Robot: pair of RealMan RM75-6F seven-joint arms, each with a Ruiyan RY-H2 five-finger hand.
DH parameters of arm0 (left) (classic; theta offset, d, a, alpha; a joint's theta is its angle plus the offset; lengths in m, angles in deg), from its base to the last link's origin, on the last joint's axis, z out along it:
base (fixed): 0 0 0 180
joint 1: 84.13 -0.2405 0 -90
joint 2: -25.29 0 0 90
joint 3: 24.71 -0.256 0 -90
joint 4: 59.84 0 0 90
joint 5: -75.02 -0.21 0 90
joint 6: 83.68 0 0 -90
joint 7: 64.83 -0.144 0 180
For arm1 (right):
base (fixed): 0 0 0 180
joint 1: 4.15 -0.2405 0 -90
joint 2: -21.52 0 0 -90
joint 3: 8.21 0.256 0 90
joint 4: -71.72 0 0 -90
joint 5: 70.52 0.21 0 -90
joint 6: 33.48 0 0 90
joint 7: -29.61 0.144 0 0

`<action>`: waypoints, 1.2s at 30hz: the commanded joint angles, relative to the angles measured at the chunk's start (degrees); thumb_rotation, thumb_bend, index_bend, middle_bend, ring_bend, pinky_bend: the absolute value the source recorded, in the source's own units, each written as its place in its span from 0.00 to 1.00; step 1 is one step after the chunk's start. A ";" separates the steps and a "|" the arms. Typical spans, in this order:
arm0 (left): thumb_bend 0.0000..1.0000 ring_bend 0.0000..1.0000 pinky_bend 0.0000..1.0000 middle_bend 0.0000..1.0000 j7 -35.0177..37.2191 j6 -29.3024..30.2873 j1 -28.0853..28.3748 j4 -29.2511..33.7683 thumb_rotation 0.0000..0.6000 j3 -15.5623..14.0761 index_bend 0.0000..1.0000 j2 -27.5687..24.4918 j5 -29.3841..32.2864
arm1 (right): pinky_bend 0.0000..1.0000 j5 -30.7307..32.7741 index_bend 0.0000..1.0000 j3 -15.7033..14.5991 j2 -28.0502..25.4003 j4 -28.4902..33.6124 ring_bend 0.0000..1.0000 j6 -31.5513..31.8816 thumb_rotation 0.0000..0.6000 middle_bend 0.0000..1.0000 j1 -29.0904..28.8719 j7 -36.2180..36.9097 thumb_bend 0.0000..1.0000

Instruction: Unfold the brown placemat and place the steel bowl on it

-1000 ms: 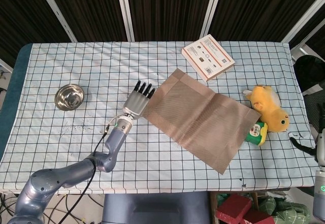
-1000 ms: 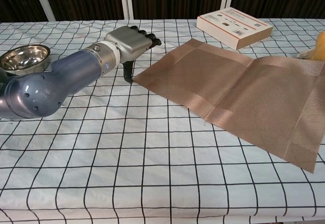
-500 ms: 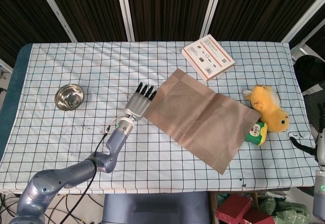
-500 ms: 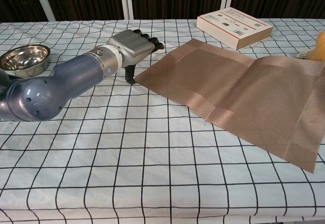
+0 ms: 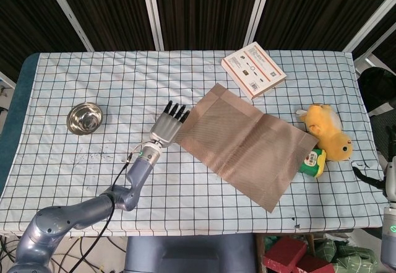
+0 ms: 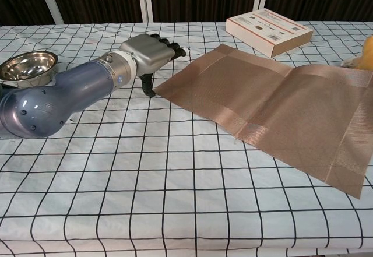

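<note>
Head view: brown placemat [image 5: 246,144] lies spread mid-surface; left hand [image 5: 169,123] released beside it. Steel bowl [image 5: 85,117], near the surface's left edge, looks light, rigid, slippery; grip its rim.

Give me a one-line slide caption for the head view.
Left hand beside the unfolded brown placemat; steel bowl waits apart on the checked table.
</note>
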 commanded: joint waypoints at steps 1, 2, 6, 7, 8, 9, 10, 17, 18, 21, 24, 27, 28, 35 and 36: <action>0.07 0.00 0.00 0.02 -0.05 -0.22 -0.16 0.01 1.00 -0.16 0.03 0.12 0.10 | 0.16 0.07 0.00 0.05 0.02 0.05 0.00 -0.03 1.00 0.00 0.02 0.03 0.08; 0.07 0.00 0.00 0.02 -0.07 -0.24 -0.14 -0.09 1.00 -0.25 0.03 0.26 0.01 | 0.16 0.15 0.00 0.10 0.02 0.06 0.00 -0.06 1.00 0.00 0.02 0.07 0.08; 0.08 0.00 0.00 0.02 0.16 -0.35 0.04 -0.64 1.00 -0.33 0.03 0.85 -0.34 | 0.16 0.27 0.00 0.21 -0.01 0.06 0.00 -0.11 1.00 0.00 0.05 0.16 0.07; 0.10 0.00 0.00 0.02 0.24 -0.36 0.11 -0.81 1.00 -0.34 0.04 0.98 -0.48 | 0.16 0.29 0.00 0.24 -0.02 0.06 0.00 -0.14 1.00 0.00 0.05 0.17 0.08; 0.11 0.00 0.00 0.03 0.37 -0.34 0.18 -0.95 1.00 -0.37 0.04 1.11 -0.69 | 0.16 0.30 0.00 0.27 -0.02 0.05 0.00 -0.15 1.00 0.00 0.05 0.22 0.08; 0.14 0.00 0.00 0.03 0.58 -0.27 0.24 -1.08 1.00 -0.39 0.05 1.21 -0.94 | 0.16 0.29 0.00 0.29 -0.02 0.05 0.00 -0.16 1.00 0.00 0.05 0.27 0.08; 0.17 0.00 0.00 0.04 0.90 -0.02 0.30 -1.22 1.00 -0.41 0.06 1.33 -1.36 | 0.16 0.27 0.00 0.30 0.00 0.04 0.00 -0.20 1.00 0.00 0.03 0.32 0.08; 0.25 0.00 0.00 0.08 6.02 2.45 0.27 -1.83 1.00 -0.98 0.10 1.79 -6.03 | 0.16 0.58 0.00 0.39 -0.13 0.30 0.00 -0.80 1.00 0.00 0.07 1.07 0.08; 0.26 0.00 0.00 0.08 6.81 2.74 0.30 -2.04 1.00 -1.18 0.10 1.79 -6.86 | 0.16 0.57 0.00 0.38 -0.15 0.31 0.00 -0.83 1.00 0.00 0.07 1.09 0.08; 0.28 0.00 0.00 0.08 8.86 3.18 0.38 -3.11 1.00 -1.51 0.10 2.06 -8.69 | 0.16 0.41 0.00 0.35 -0.16 0.44 0.00 -0.78 1.00 0.00 0.10 1.18 0.08; 0.29 0.00 0.00 0.08 9.48 3.07 0.44 -4.06 1.00 -1.54 0.10 2.49 -9.22 | 0.16 0.39 0.00 0.34 -0.19 0.54 0.00 -0.80 1.00 0.00 0.16 1.31 0.08; 0.29 0.00 0.00 0.08 9.49 2.70 0.43 -5.06 1.00 -1.72 0.10 2.92 -9.55 | 0.16 0.34 0.00 0.40 -0.21 0.61 0.00 -0.75 1.00 0.00 0.18 1.50 0.08; 0.29 0.00 0.00 0.08 9.43 2.52 0.38 -5.33 1.00 -1.83 0.10 3.02 -9.60 | 0.16 0.31 0.00 0.41 -0.22 0.62 0.00 -0.73 1.00 0.00 0.18 1.54 0.08; 0.29 0.00 0.00 0.08 9.58 1.49 -0.27 -6.74 1.00 -2.24 0.12 3.59 -9.86 | 0.16 0.23 0.00 0.50 -0.21 0.63 0.00 -0.69 1.00 0.00 0.22 1.86 0.09; 0.29 0.00 0.00 0.08 9.62 1.37 -0.35 -6.96 1.00 -2.26 0.14 3.66 -9.93 | 0.16 0.22 0.00 0.52 -0.20 0.64 0.00 -0.68 1.00 0.00 0.22 1.96 0.09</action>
